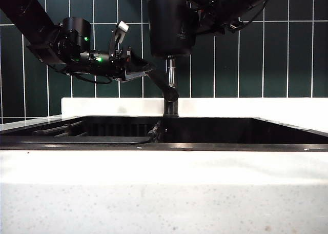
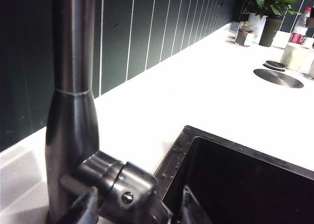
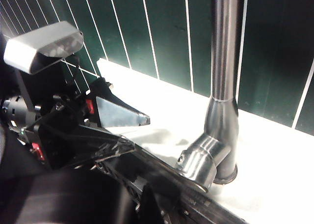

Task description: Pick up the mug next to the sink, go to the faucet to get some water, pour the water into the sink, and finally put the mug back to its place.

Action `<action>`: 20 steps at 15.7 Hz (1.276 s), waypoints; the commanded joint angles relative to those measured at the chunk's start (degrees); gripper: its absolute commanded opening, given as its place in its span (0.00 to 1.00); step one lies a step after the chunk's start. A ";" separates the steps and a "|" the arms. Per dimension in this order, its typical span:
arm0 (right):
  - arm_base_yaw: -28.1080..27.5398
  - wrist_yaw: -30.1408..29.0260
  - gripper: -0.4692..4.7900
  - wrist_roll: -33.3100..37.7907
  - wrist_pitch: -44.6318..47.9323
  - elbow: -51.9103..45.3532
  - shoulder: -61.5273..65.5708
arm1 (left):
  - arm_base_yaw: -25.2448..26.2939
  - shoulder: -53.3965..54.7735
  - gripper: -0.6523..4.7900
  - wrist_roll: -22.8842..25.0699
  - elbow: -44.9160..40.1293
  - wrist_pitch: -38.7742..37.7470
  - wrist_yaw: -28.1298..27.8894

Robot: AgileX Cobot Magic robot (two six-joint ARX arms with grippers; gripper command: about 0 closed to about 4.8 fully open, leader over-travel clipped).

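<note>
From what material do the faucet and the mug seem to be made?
The faucet looks like brushed dark metal: long soft highlights run down its pipe. The mug, held high by the right gripper, looks matte black outside with a shiny steel-like rim; a coating over metal is only likely.

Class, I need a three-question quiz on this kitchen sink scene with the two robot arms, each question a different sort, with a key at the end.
1. True or false: the mug stands on the countertop.
2. Which gripper has its open jaws either side of the faucet lever: A left gripper, B right gripper?
3. Fill in: the mug hangs above the ____.

Key: 1 false, it is held up high by the right gripper. 2 A. 3 sink.
</note>
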 commanded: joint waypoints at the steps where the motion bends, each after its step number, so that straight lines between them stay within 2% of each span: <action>1: 0.07 -0.72 0.09 0.66 2.93 0.48 -0.59 | -0.09 -0.11 0.51 1.20 0.20 0.57 -0.02; 4: 0.07 -0.72 0.09 0.63 2.93 0.48 -0.59 | -0.11 -0.11 0.51 1.33 0.20 0.57 -1.40; 8: 0.04 -0.72 0.09 0.63 2.93 0.48 -0.59 | -0.11 -0.11 0.51 1.36 0.20 0.72 -7.21; 10: 0.04 -0.72 0.09 0.61 2.93 0.48 -0.59 | -0.24 -0.11 0.51 1.44 0.20 0.79 -15.12; 13: 0.04 -0.74 0.09 0.61 2.78 0.48 -0.59 | -0.22 -0.11 0.51 1.53 0.20 0.83 -22.34; 15: 0.02 -0.72 0.09 -0.02 2.69 0.48 -0.59 | -0.24 -0.17 0.51 1.05 0.20 1.03 -22.27; 17: -0.11 -0.46 0.09 -3.76 2.27 0.48 -0.66 | -0.26 -0.68 0.51 -1.75 0.20 1.86 -21.29; 20: -0.33 5.49 0.09 -13.07 -2.23 0.50 -1.44 | -0.24 -5.49 0.52 -9.49 0.17 1.38 -11.52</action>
